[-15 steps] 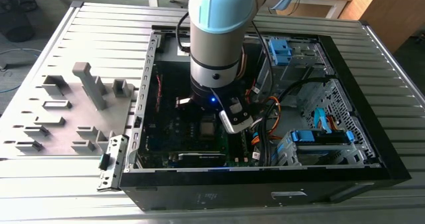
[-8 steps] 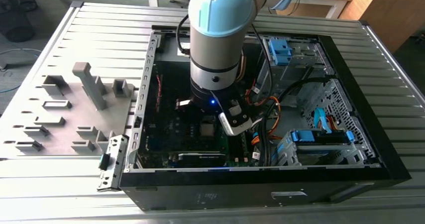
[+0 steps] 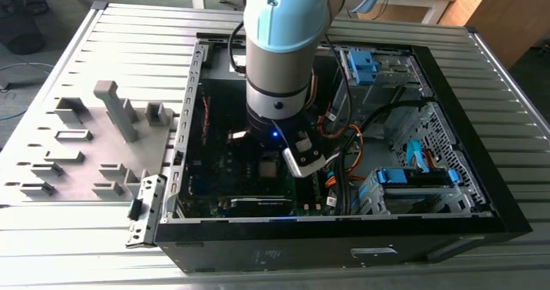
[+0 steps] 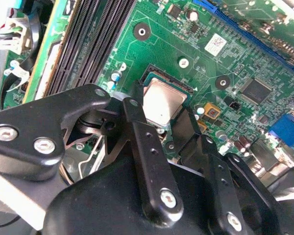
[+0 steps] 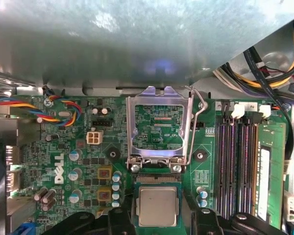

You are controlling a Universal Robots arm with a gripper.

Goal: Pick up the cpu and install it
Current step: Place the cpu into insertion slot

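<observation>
- The cpu (image 5: 158, 204) is flat, metal top up, between the fingers at the socket on the green board (image 5: 63, 147). In the first wrist view a narrow rim shows round it on the three sides in sight.
- The gripper (image 5: 160, 216) sits directly over the socket. The jaws are round the cpu, with one black finger (image 5: 120, 221) on each side.
- In the second wrist view the cpu (image 4: 162, 100) lies between the fingers (image 4: 139, 142). One finger is against the chip's edge. The other finger overlaps a corner of the chip, and I cannot tell whether it touches.
- The frame (image 5: 157, 122) is hinged open and stands up just beside the socket, with bare board visible through its window. A wire lever (image 5: 200, 110) runs along one edge of the frame.
- Dark memory slots (image 5: 237, 166) lie near the socket, parallel to one of its sides.
- Coloured cables (image 5: 24, 107) cross the board's far edge, well apart from the cpu.
- In the exterior view the arm (image 3: 279, 58) reaches down into the open case (image 3: 464, 193), which lies on a slatted table (image 3: 129, 32).
- A grey fixture plate (image 3: 86, 142) with blocks sits just beside the case, on the exterior view's left.
</observation>
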